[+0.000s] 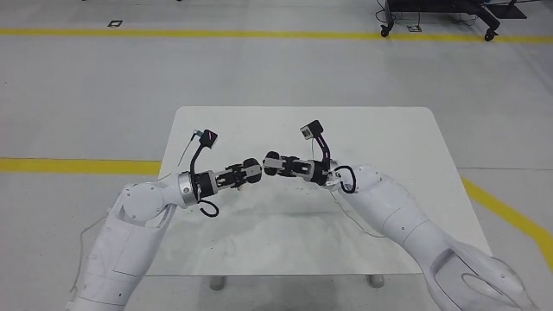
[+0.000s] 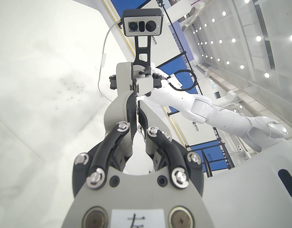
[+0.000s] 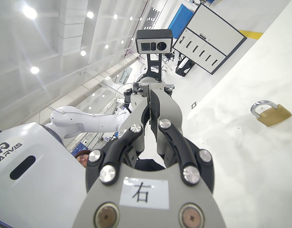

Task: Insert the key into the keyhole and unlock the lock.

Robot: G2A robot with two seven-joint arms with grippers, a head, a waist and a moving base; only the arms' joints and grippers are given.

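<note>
- The left gripper (image 1: 249,173) and right gripper (image 1: 272,161) sit tip to tip, nearly touching, up over the middle of the white table (image 1: 389,138).
- Left gripper (image 2: 135,88): jaws squeezed together. Can't tell if anything thin is pinched in there.
- Right gripper (image 3: 149,91): same deal, jaws pressed together.
- The brass padlock (image 3: 270,113) lies flat on the table, off to the side, well apart from both grippers.
</note>
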